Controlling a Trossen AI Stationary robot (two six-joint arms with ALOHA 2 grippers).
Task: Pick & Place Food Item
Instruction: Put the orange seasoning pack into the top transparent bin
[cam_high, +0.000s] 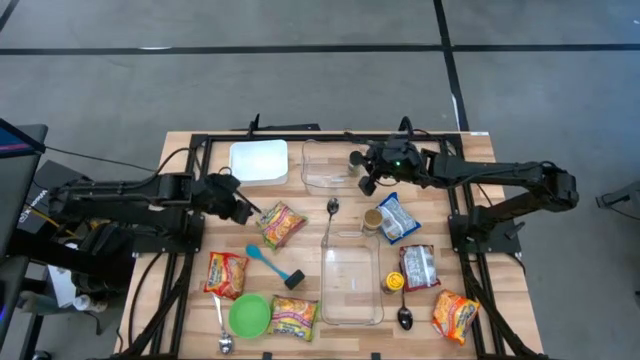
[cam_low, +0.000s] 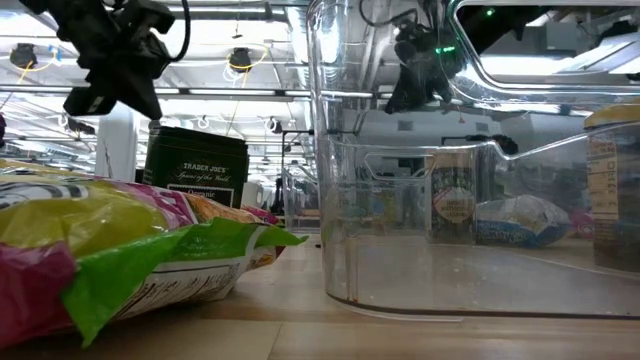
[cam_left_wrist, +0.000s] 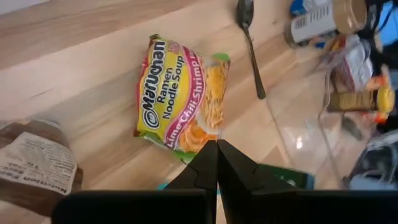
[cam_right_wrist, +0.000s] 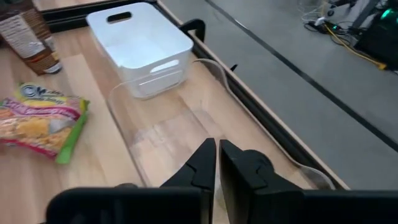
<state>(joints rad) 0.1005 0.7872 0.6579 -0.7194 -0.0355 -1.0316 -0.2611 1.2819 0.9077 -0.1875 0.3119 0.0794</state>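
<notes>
Wooden table: left gripper (cam_high: 247, 208), jaws pressed together, is hovering just beside ramen (cam_high: 281, 224), nearer than right gripper (cam_high: 364, 180), likewise closed.

Grey floor (cam_high: 300, 90) crossed by dark lines (tape, seemingly); ceiling lights (cam_low: 240, 60) glow beyond the wooden table (cam_high: 190, 300).

Bare wood surrounds the ramen packet (cam_high: 282, 225) (approach unobstructed from above); spoon (cam_high: 331, 212) and long clear container (cam_high: 351, 285) crowd its right flank.
</notes>
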